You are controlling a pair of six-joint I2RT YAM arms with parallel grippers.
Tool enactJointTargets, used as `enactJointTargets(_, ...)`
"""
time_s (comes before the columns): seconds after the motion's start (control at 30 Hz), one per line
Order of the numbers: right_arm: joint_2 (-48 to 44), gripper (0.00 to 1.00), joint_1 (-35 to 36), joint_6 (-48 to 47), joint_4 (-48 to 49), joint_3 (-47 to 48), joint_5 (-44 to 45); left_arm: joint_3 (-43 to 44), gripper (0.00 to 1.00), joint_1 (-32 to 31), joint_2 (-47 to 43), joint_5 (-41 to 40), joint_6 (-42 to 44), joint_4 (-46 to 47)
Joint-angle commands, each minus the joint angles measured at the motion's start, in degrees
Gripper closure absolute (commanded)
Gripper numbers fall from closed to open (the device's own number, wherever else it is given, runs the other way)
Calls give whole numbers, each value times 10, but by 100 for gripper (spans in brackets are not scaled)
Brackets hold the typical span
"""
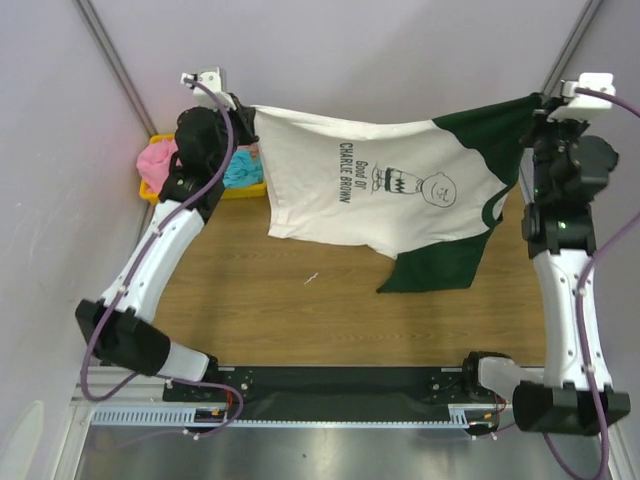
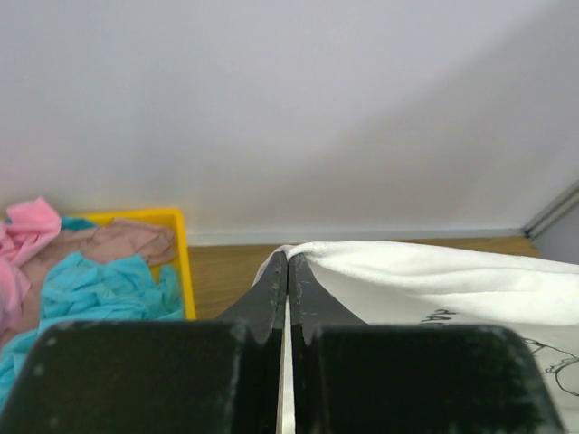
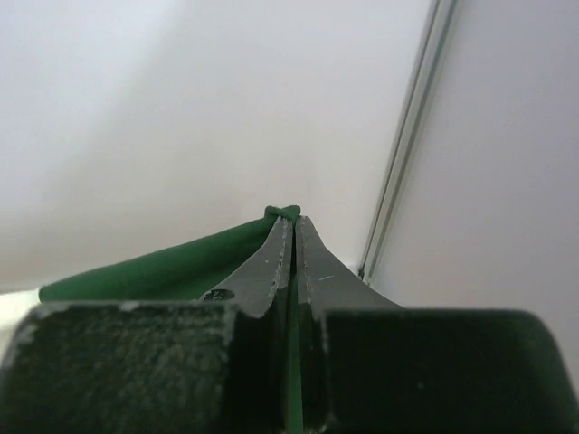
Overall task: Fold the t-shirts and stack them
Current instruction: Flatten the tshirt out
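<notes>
A white t-shirt (image 1: 340,190) with dark green sleeves and a black Charlie Brown print hangs stretched between both arms above the table's far half. My left gripper (image 1: 243,108) is shut on its white hem corner (image 2: 303,258) at the far left. My right gripper (image 1: 540,105) is shut on the tip of a green sleeve (image 3: 163,271) at the far right. The other green sleeve (image 1: 435,268) droops onto the wood. More t-shirts, pink (image 1: 157,163) and turquoise (image 1: 243,170), lie in the tray at the far left.
A yellow plastic tray (image 1: 150,192) sits against the left wall behind my left arm, with a tan cloth (image 2: 118,244) also in it. Grey walls close in on the left, back and right. The wooden table (image 1: 300,310) runs toward the arm bases.
</notes>
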Motion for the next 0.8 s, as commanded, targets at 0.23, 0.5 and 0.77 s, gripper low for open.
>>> enactJointTargets(0.23,-223,100,-3,-19,-64,21,40,-86,100,-53,-224,-42,14,1)
enactJointTargets(0.5,-315,100,-3,-2,-164,67,32,-107,100,-90,-390,-57,5,-80)
enactJointTargets(0.77,-321,100,-6,11,-227,183,-10,-25,100,-94,-447,-70,10,-176)
